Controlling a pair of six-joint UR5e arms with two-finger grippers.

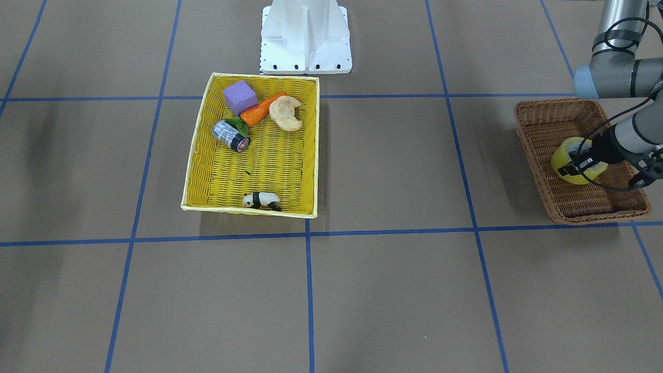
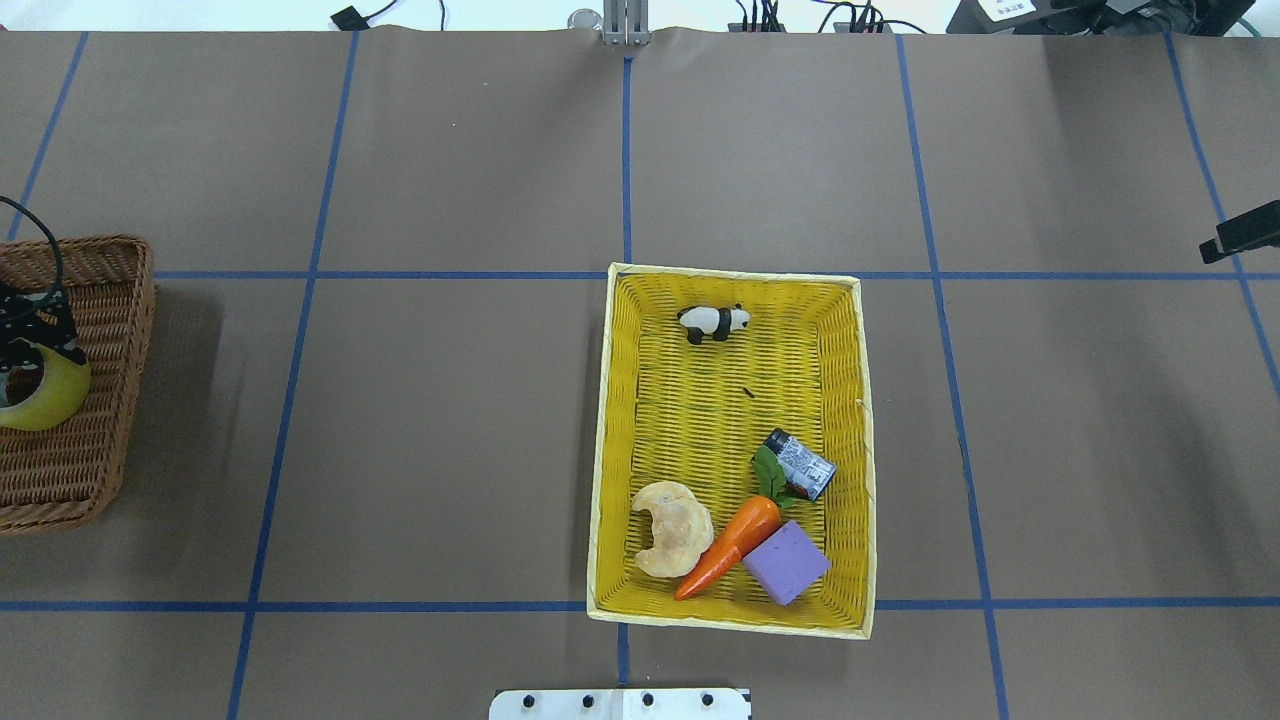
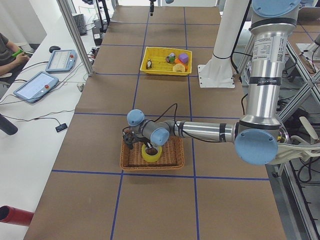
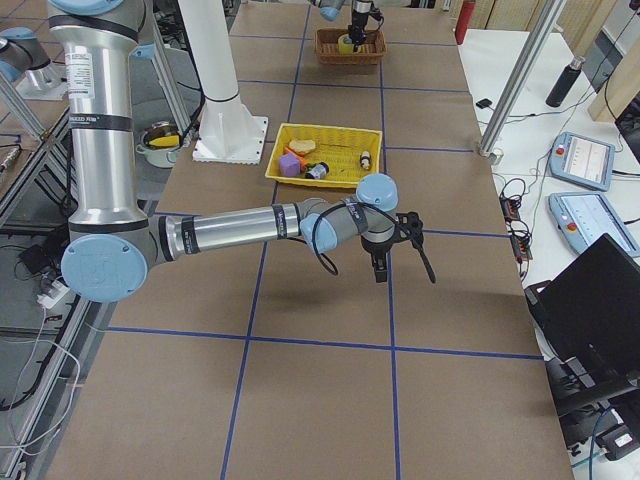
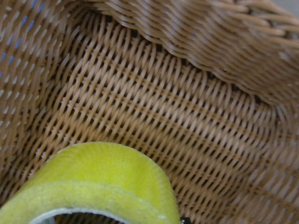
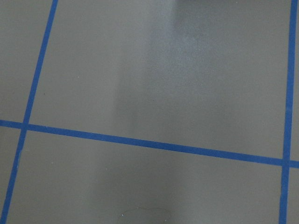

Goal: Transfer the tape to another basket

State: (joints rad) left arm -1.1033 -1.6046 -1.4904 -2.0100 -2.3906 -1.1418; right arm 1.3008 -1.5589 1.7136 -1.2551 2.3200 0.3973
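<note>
One item in hand: the wide roll of translucent yellowish packing tape (image 1: 560, 159), clamped by my left gripper (image 1: 579, 165) across its wall, one finger apparently in the core and one outside.

Location: inside the dark brown woven wicker basket (image 1: 533, 151), over the middle of its floor, lying flat. I cannot tell whether the roll touches the weave. My wrist view shows basket floor and side wall beyond the roll's rim.

Hazards, as I judge them:
- Letting go if the roll tips up on edge. It could roll up the brown basket's sloping side and perhaps over the rim.
- Lifting away before the inner finger clears the core. The roll would hook on and ride back out of the brown basket.
- Pressing lower. My fingers could catch the weave and shove the light basket.

Well apart from the brown basket: the bright yellow woven rectangular basket (image 1: 199, 155), holding a small dark-capped can (image 1: 231, 135) among toys.

Farther again from the brown basket: my right gripper (image 4: 380, 272), over bare table. It is parted.
</note>
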